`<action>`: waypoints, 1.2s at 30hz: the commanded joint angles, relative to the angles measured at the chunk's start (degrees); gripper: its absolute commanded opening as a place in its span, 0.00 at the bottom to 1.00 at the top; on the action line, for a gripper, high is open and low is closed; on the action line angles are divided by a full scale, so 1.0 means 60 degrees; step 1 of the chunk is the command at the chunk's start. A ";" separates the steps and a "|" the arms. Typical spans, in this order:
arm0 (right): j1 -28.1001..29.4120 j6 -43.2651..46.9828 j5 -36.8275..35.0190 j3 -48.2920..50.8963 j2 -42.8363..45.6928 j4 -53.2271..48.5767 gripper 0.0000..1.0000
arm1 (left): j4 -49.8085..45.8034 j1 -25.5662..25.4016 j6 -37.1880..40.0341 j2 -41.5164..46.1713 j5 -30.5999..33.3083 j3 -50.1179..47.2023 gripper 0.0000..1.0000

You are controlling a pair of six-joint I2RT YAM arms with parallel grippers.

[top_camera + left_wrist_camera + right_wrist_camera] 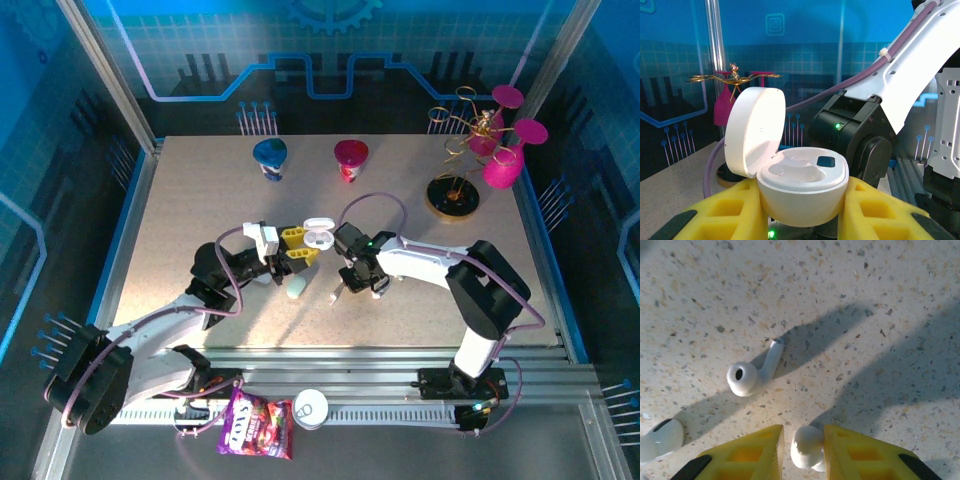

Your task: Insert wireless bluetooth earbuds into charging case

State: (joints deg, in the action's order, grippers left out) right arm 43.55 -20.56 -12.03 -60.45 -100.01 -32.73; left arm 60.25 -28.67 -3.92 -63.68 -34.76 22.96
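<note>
My left gripper (300, 247) is shut on the white charging case (318, 236) and holds it above the table. In the left wrist view the charging case (802, 185) sits between the yellow pads (715, 210) of that gripper (802, 195), lid tipped open to the left, both wells empty. My right gripper (358, 280) is down at the tabletop. In the right wrist view this gripper (804, 442) is closed in on a small white earbud (807, 446) lying on the table. A second earbud (747, 376) lies just beyond, stem pointing up and right.
Another pale rounded piece (660, 439) lies at the lower left of the right wrist view. A blue cup (270, 157) and a red cup (350, 160) stand at the back. A gold stand (465, 190) with pink glasses stands back right. A snack bag (255, 435) lies on the front rail.
</note>
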 commanded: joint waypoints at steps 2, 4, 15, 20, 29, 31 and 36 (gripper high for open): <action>0.0118 0.0014 -0.0210 -0.0253 -0.0258 -0.0389 0.25 | 0.0168 -0.0040 0.0171 0.0059 0.0007 -0.0131 0.25; 0.0115 0.0028 -0.0223 -0.0262 -0.0314 -0.0377 0.25 | 0.0208 -0.0031 0.0141 0.0038 -0.0025 -0.0110 0.25; -0.0089 -0.0126 0.0086 -0.0019 -0.0048 0.0034 0.18 | 0.0329 -0.0041 0.0026 -0.0125 -0.0065 -0.0090 0.25; -0.0981 -0.0781 0.1773 0.0954 0.1420 0.1060 0.18 | 0.0342 -0.0041 0.0006 -0.0119 -0.0033 -0.0110 0.25; -0.3401 -0.2853 0.5129 0.2679 0.4024 0.2645 0.19 | 0.0534 -0.0032 -0.0071 -0.0249 -0.0036 -0.0157 0.25; -0.3819 -0.3326 0.6045 0.2867 0.4285 0.2943 0.19 | 0.0629 -0.0036 -0.0133 -0.0299 -0.0062 -0.0159 0.25; -0.4577 -0.4068 0.7792 0.3138 0.4439 0.3628 0.19 | 0.0752 -0.0043 -0.0225 -0.0360 -0.0070 -0.0235 0.25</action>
State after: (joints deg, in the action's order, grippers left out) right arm 17.85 -40.53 24.95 -42.59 -74.26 -14.76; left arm 61.84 -28.67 -4.58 -65.60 -34.76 22.63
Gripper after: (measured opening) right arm 0.194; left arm 0.328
